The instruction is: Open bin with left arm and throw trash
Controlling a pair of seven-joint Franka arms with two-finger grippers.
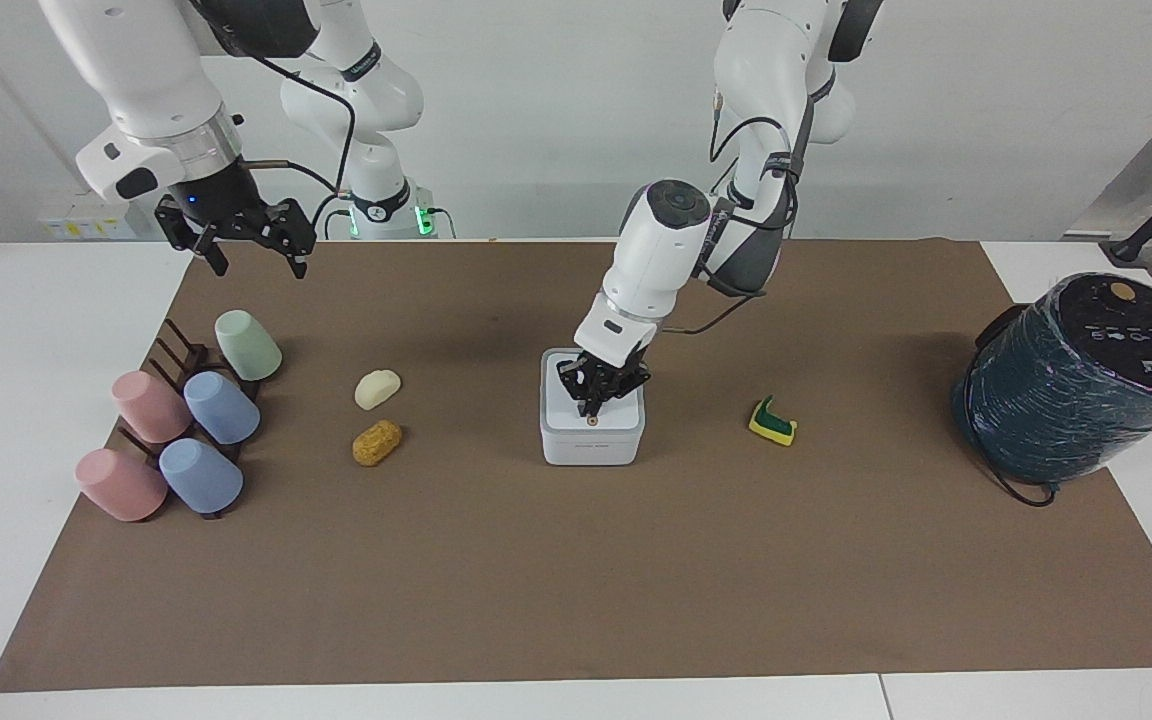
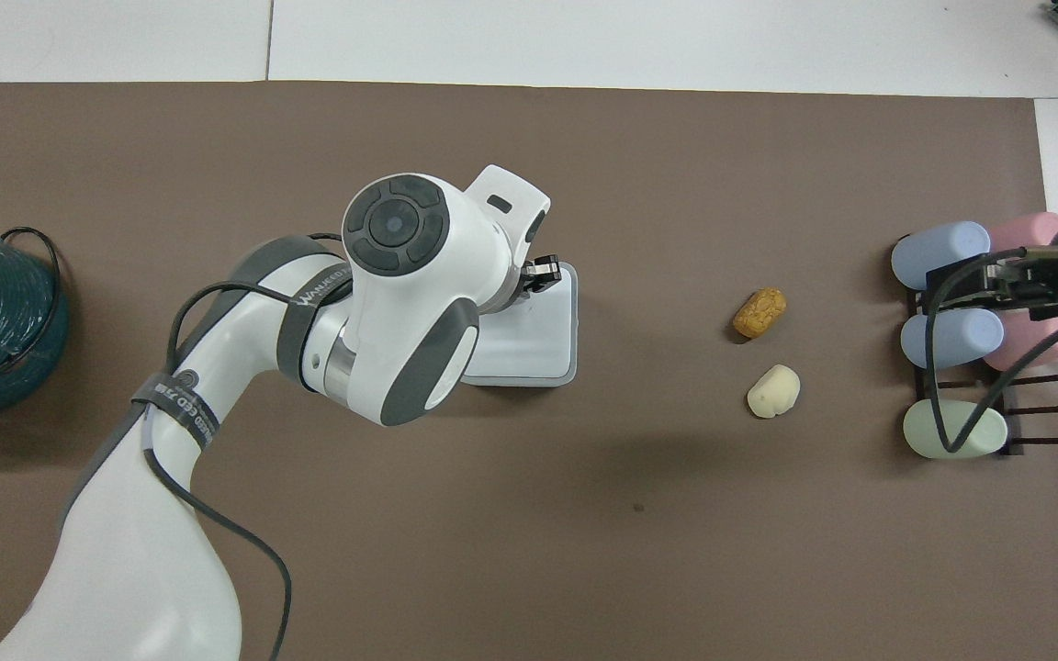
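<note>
The left gripper [image 1: 592,408] is down on top of the small white bin [image 1: 591,440], with its tips right by the tiny orange dot [image 1: 591,422] on the lid. Its fingers look pinched close together, holding nothing. The lid is not open yet.

The step now is to open the bin. I think the orange dot is a push spot (a press there may make the lid pop up). So a good way is to push straight down on the dot, gently, and then lift away so the lid has room to swing. Pushing off to one side could slide the light box on the brown mat [image 1: 536,580], so the tips should stay right over the dot.

The trash is all lying on the mat, none of it in the bin. From the left gripper, the yellow-and-green sponge piece [image 1: 772,421] is near, toward the left arm's end of the table. The orange-brown lump [image 1: 376,442] and the pale cream lump [image 1: 377,389] sit close together, well apart from the left gripper, toward the right arm's end.

The right gripper [image 1: 254,250] waits up in the air with its fingers spread apart, over the mat's edge near the rack of pastel cups [image 1: 181,425]. The big dark teal cylinder [image 1: 1076,380] stands well apart from both grippers.
</note>
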